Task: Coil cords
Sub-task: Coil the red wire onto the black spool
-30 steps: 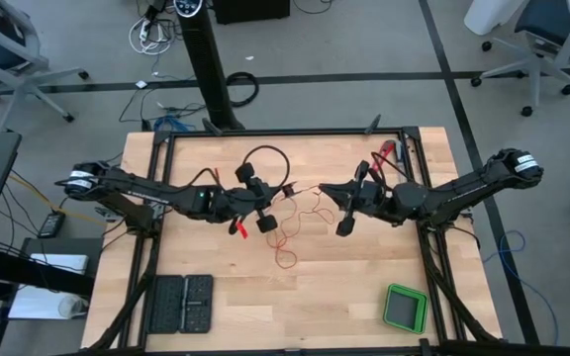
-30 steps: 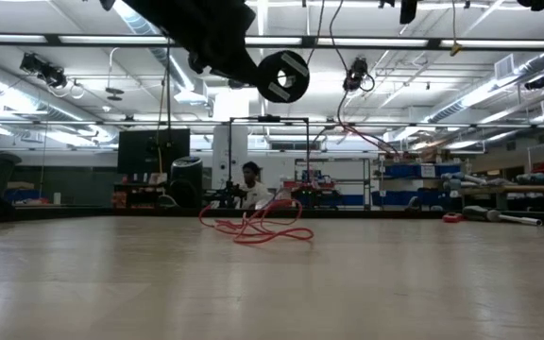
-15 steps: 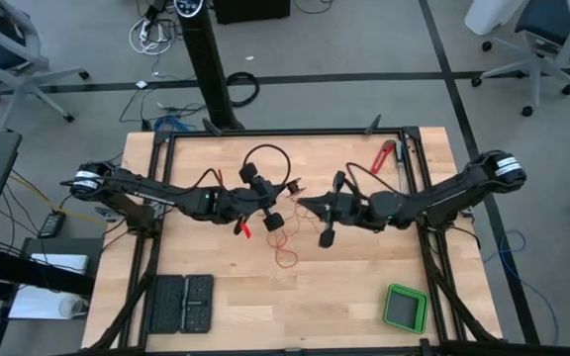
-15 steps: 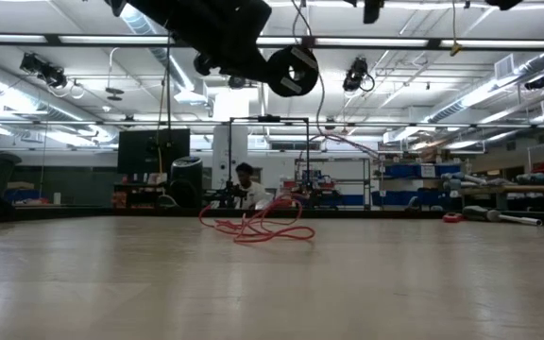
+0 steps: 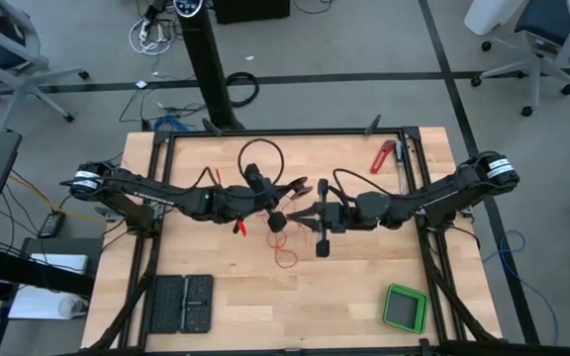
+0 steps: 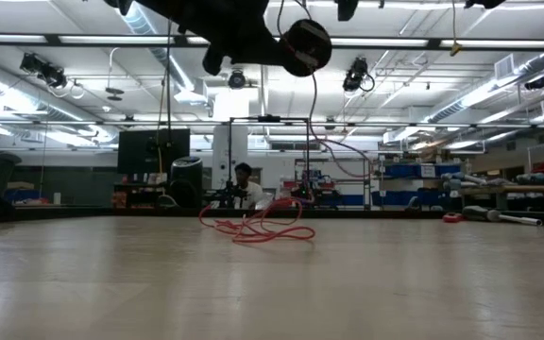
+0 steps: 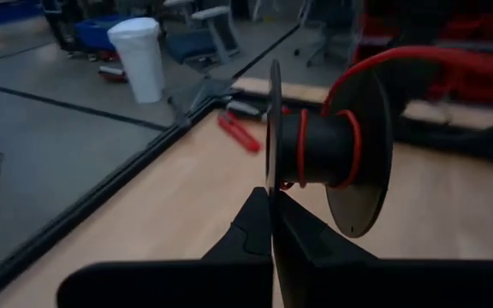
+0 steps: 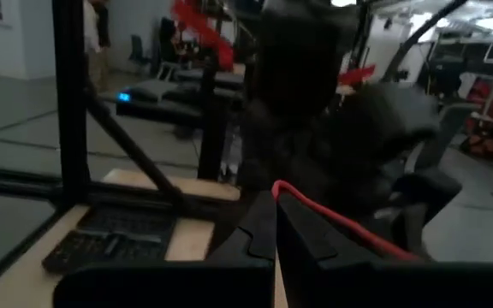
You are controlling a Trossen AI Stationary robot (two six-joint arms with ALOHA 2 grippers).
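Tabletop (image 5: pixel 364 297) wire (image 5: pixel 283 259) (ends indistinct)

Green box (image 5: pixel 405 308) near front-right corner; black keypads (image 5: pixel 183 303) front-left; red-handled tool (image 5: pixel 382 156) back-right; black cable loop (image 5: pixel 265 156) back-centre.

Even overhead light is falling on the desk (image 5: pixel 364 297), casting faint shadows. Ceiling strip lights (image 6: pixel 83 40) are glaring in the low view, silhouetting the arms. Both wrist views are looking dim, their backgrounds blurring out of focus.
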